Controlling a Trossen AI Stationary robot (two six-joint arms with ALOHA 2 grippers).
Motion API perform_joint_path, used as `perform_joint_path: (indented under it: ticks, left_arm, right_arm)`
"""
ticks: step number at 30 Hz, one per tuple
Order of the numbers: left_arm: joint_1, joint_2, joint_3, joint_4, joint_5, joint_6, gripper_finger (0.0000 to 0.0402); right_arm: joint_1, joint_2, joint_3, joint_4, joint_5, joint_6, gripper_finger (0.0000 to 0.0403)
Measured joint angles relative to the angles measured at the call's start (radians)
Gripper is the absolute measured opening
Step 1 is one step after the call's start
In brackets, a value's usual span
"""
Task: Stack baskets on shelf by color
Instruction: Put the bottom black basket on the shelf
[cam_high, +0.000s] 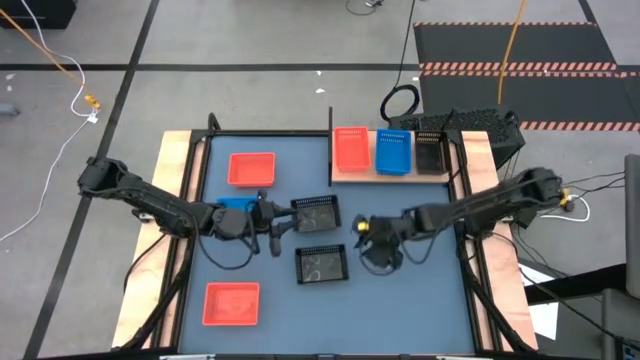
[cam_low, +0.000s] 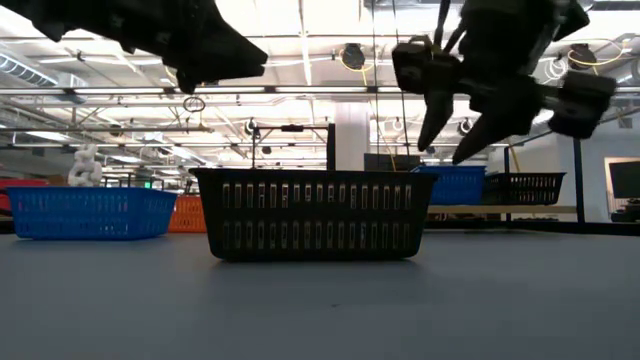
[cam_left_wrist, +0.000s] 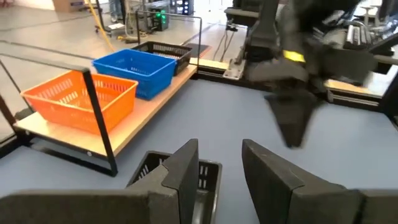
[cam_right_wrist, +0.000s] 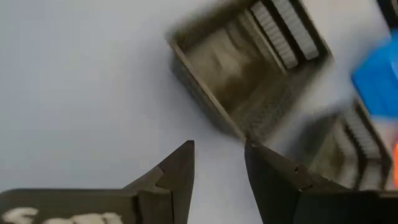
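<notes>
Two red-orange baskets lie loose on the blue bench (cam_high: 400, 300), one near-left (cam_high: 231, 303) and one far-left (cam_high: 251, 169), and a black mesh basket (cam_high: 322, 264) sits near the middle with a second (cam_high: 316, 214) just beyond it. Between them the left end effector (cam_high: 281, 228) hangs open at the second mesh basket's left edge, a blue basket (cam_high: 236, 204) partly hidden under its arm, while the right end effector (cam_high: 366, 228) hovers open and empty right of the mesh pair. Farthest back, the shelf (cam_high: 345, 176) carries a red-orange basket (cam_high: 351, 150), a blue one (cam_high: 394, 152) and a black one (cam_high: 430, 151) in a row.

Blue table (cam_high: 420, 300) carries two red baskets (cam_high: 251, 169), two black baskets (cam_high: 322, 264), one blue basket (cam_high: 236, 203); wooden shelf (cam_high: 390, 176) holds red, blue, black baskets.
</notes>
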Motion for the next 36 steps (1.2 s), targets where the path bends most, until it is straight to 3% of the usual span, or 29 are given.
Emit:
perform_joint_path:
  ticks: [6, 16, 30, 36]
  left_arm:
    - [0.003, -0.001, 0.000, -0.062, 0.000, -0.049, 0.0127]
    - [0.003, -0.001, -0.001, -0.078, -0.008, -0.053, 0.0127]
    - [-0.013, 0.000, -0.001, -0.151, -0.016, -0.126, 0.0127]
    - [-0.013, 0.000, -0.001, -0.149, -0.060, -0.126, 0.0127]
  right_arm:
    - [0.026, 0.108, 0.000, 0.105, 0.042, -0.124, 0.0134]
    - [0.038, 0.253, 0.076, 0.125, 0.102, -0.287, 0.0134]
    - [0.048, 0.169, 0.098, 0.100, 0.184, -0.322, 0.0134]
    - [0.048, 0.216, 0.098, 0.131, 0.181, -0.415, 0.0134]
